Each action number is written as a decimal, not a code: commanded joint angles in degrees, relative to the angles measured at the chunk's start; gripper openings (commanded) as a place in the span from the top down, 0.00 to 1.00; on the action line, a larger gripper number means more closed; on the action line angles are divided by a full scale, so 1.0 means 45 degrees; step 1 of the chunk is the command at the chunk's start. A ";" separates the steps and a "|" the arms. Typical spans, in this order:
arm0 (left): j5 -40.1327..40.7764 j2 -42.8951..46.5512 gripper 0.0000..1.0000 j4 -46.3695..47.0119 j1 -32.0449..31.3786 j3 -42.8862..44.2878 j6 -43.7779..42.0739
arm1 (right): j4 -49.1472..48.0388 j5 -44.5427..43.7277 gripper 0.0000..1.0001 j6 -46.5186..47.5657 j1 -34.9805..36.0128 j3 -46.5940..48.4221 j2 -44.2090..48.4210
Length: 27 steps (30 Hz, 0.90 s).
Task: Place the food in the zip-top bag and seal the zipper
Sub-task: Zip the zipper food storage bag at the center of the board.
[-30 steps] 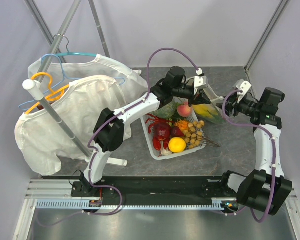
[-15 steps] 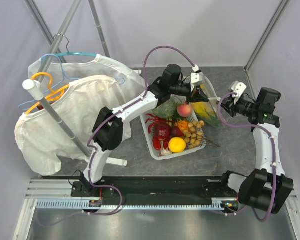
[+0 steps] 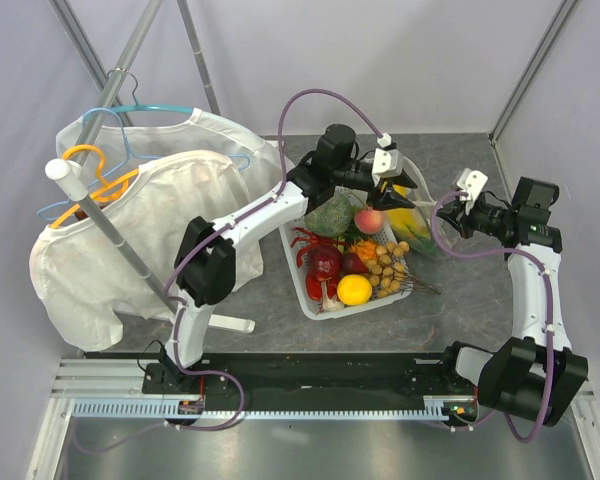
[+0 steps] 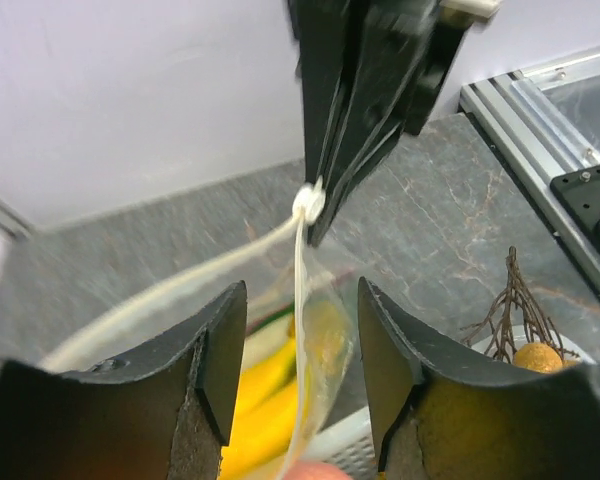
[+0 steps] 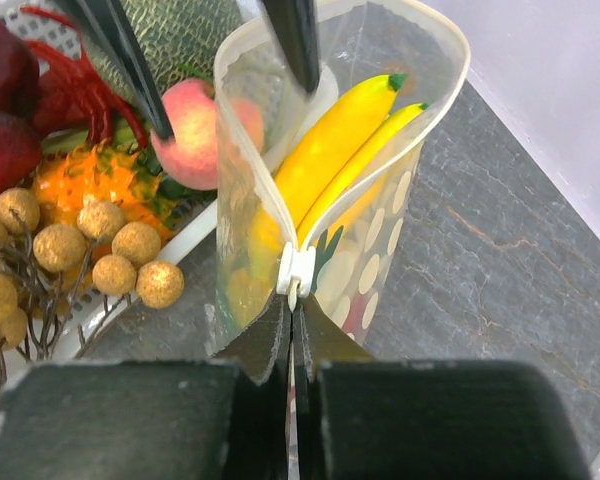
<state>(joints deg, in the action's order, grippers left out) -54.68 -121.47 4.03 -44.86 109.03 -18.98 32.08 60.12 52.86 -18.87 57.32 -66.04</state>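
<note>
You will find the clear plastic zip-top bag printed with white dots point(image 5: 380, 270) right of centre in the overhead view, just beside the upper right corner of the white slotted plastic basket point(image 3: 298, 270). It stands upright with its mouth open in a loop. The yellow toy banana bunch point(image 5: 330, 150) is inside it, tips upward. Your right arm's fingers point(image 5: 265, 345) are pressed together, pinching the zipper strip point(image 4: 300, 300) at the small white slider piece point(image 5: 295, 270). Your left arm's fingers point(image 4: 220, 360) are spread, and that strip runs down between them. A peach-coloured toy fruit point(image 5: 195, 135) and other toy produce lie in the basket, which sits on the grey marbled worktop point(image 5: 500, 260). Whether the bag's base rests on the worktop cannot be told.
</note>
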 commanded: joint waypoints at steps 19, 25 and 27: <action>-0.0156 0.0099 0.52 -0.0818 -0.1574 0.0692 -0.6719 | 0.2091 0.0195 1.00 0.2863 0.0112 0.0349 0.1551; 0.0177 -0.0174 0.56 -0.1501 -0.1593 0.0809 -0.7382 | 0.2149 0.0215 1.00 0.2901 0.0112 0.0251 0.1843; 0.0197 -0.0291 0.57 -0.1560 -0.1574 0.0907 -0.7403 | 0.2149 0.0195 1.00 0.2921 0.0132 0.0250 0.1941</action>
<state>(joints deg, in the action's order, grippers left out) -55.00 -121.67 -1.23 -52.10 110.04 -48.51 42.22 58.37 63.88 -18.48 57.47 -59.16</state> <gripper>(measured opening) 0.440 0.009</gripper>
